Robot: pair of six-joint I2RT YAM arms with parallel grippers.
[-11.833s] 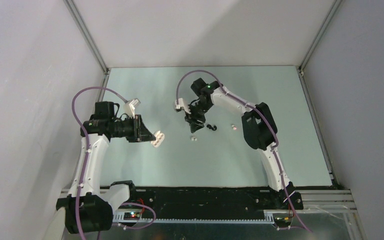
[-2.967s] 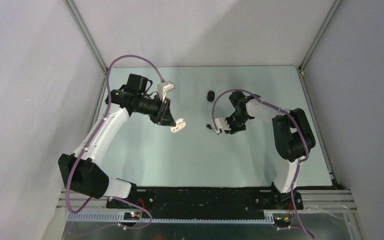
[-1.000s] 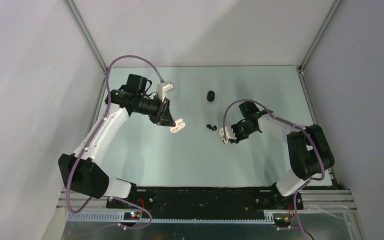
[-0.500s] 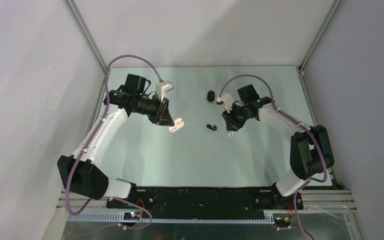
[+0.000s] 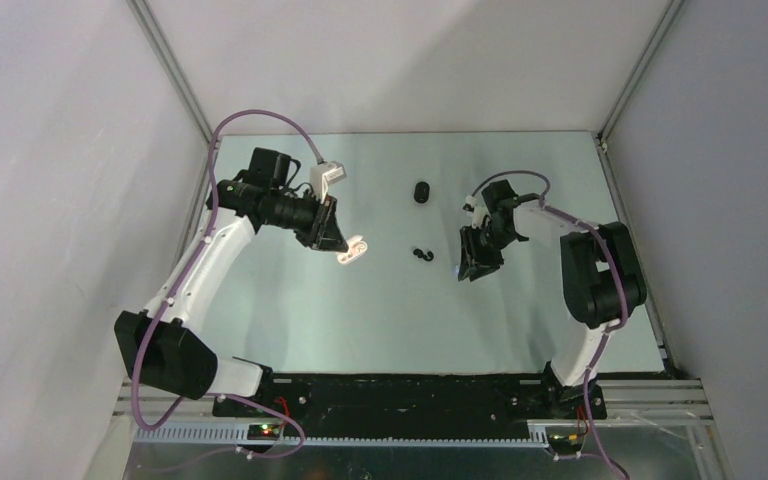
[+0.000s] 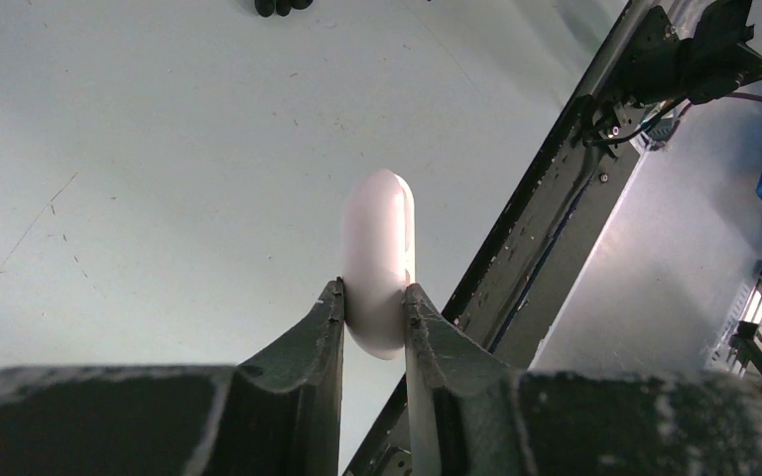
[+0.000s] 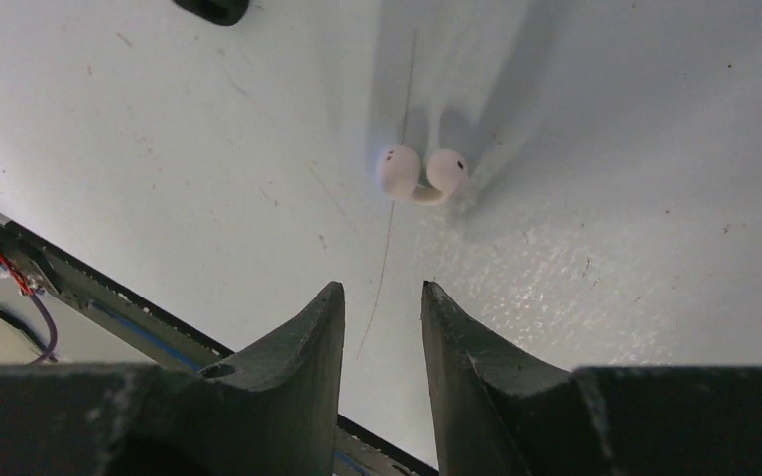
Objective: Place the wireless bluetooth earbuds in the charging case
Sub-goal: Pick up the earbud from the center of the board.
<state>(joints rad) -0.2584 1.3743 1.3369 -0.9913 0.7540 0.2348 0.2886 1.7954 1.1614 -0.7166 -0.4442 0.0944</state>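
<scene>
Pale green tabletop (image 5: pixel 380 320) carries everything: nearest, the right gripper (image 7: pixel 381 293) hangs with jaws apart and empty above two white earbuds (image 7: pixel 420 175) lying touching. The left gripper (image 6: pixel 374 297) is clamped on a white charging case (image 6: pixel 379 238) held off the surface; black earbuds (image 5: pixel 421 255) lie between the arms, a black case (image 5: pixel 421 191) farther back.

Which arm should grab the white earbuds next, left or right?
Right. The right end effector hangs open and empty, with the white earbuds just ahead of it. The left end effector is occupied, shut on the white charging case, so it would likely have to let go first.
</scene>
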